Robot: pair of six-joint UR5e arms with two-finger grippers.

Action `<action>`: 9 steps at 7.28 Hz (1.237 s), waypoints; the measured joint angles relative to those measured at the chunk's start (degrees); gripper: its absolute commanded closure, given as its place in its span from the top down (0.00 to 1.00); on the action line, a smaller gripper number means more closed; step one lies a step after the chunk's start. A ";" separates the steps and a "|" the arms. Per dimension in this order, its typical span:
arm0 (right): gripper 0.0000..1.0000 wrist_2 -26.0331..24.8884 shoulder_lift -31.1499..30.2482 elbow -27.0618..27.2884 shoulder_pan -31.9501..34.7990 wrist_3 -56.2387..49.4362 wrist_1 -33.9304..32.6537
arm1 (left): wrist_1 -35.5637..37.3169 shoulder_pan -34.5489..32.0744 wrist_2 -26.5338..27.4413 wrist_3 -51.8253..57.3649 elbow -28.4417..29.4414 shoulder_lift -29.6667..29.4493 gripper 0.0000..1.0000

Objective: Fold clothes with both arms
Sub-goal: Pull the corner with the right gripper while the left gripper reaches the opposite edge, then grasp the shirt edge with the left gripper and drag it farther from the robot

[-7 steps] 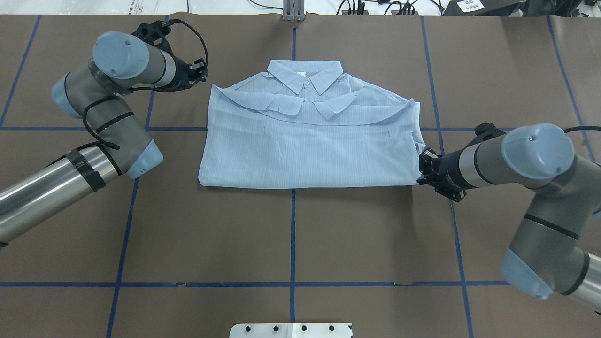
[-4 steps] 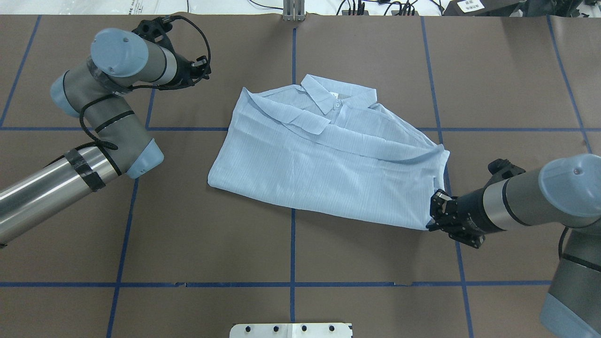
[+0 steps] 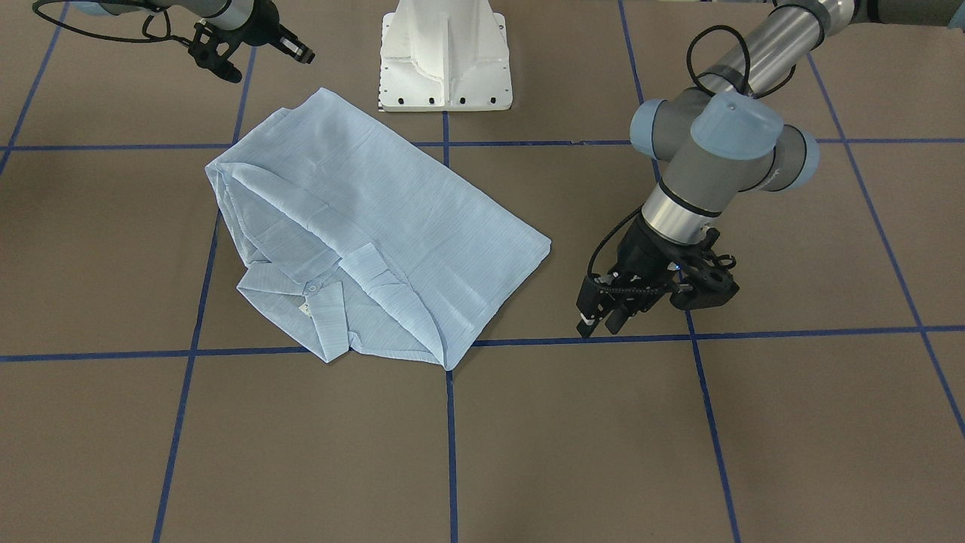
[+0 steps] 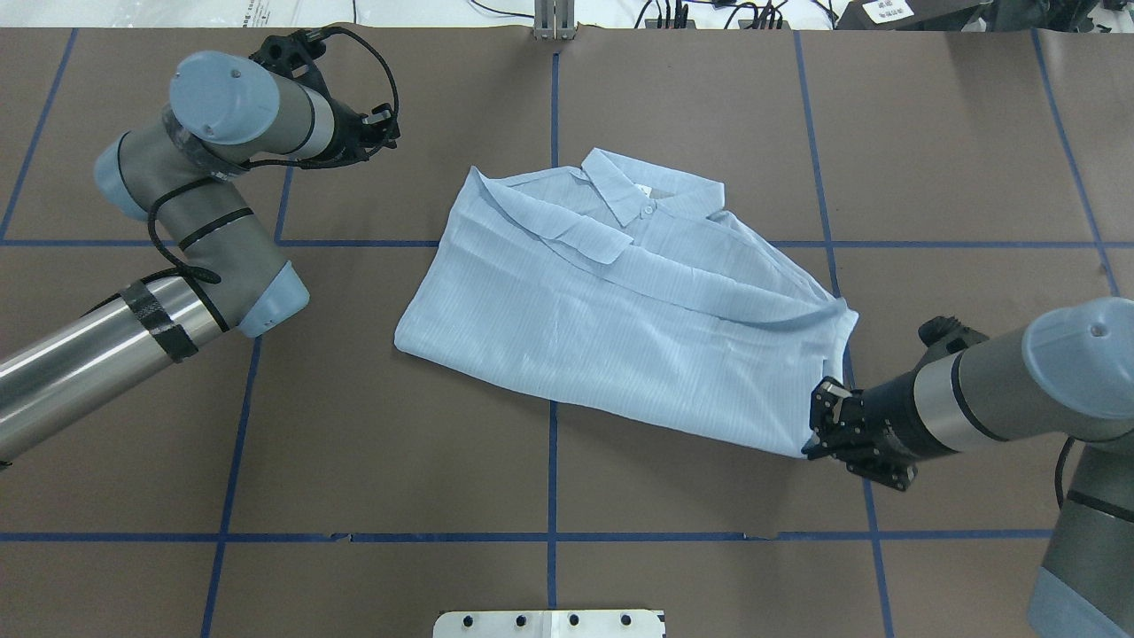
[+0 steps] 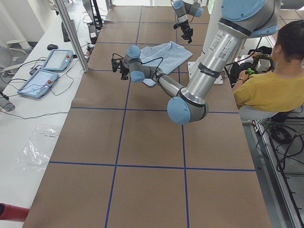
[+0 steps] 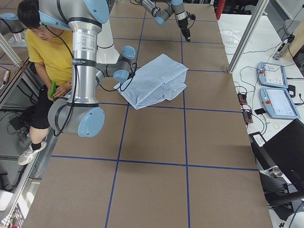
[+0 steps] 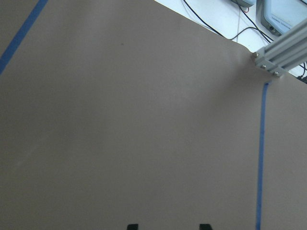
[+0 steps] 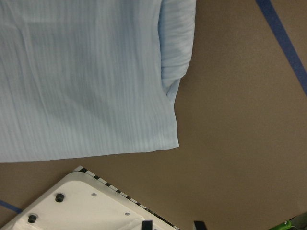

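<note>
The light-blue shirt [image 4: 620, 328] lies folded and flat on the brown table, turned askew, collar at the far side; it also shows in the front view [image 3: 362, 211]. My right gripper [image 4: 819, 425] is open and empty beside the shirt's near right corner. In the right wrist view the shirt [image 8: 86, 81] lies flat with its corner free, apart from that gripper [image 8: 172, 224]. My left gripper [image 4: 387, 124] is open and empty, off the shirt's far left side. The left wrist view shows that gripper [image 7: 168, 226] over bare table.
The white pedestal base [image 4: 549, 623] sits at the table's near edge, close to the shirt's corner in the right wrist view [image 8: 86, 201]. An aluminium post [image 4: 554, 18] stands at the far edge. An operator in yellow [image 5: 266, 85] sits beside the base.
My right gripper dragged the shirt's right corner toward the robot, which swung the shirt askew and shifted it right. The shirt's corner now lies free of it. My left arm rose and moved a little.
</note>
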 measured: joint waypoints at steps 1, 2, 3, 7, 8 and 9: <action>1.00 0.25 0.07 0.25 1.79 -0.10 0.12 | 0.41 2.94 -1.66 -2.53 -4.20 2.04 1.00; 1.00 0.56 0.70 0.09 6.14 -0.45 0.32 | 0.77 7.14 -0.81 -4.69 -7.12 3.63 1.00; 1.00 0.64 3.08 -1.46 12.60 -1.10 0.58 | 1.71 10.84 2.21 -8.47 -8.65 4.44 1.00; 1.00 0.05 10.86 -9.80 29.10 -13.98 0.85 | 4.93 15.57 6.64 -16.77 -10.36 5.13 1.00; 1.00 -0.09 11.10 -10.38 30.16 -15.01 0.89 | 4.82 16.96 7.66 -17.08 -9.95 5.34 0.93; 1.00 -0.19 11.32 -11.09 30.62 -15.72 0.92 | 4.51 18.37 8.93 -16.90 -9.27 5.49 0.98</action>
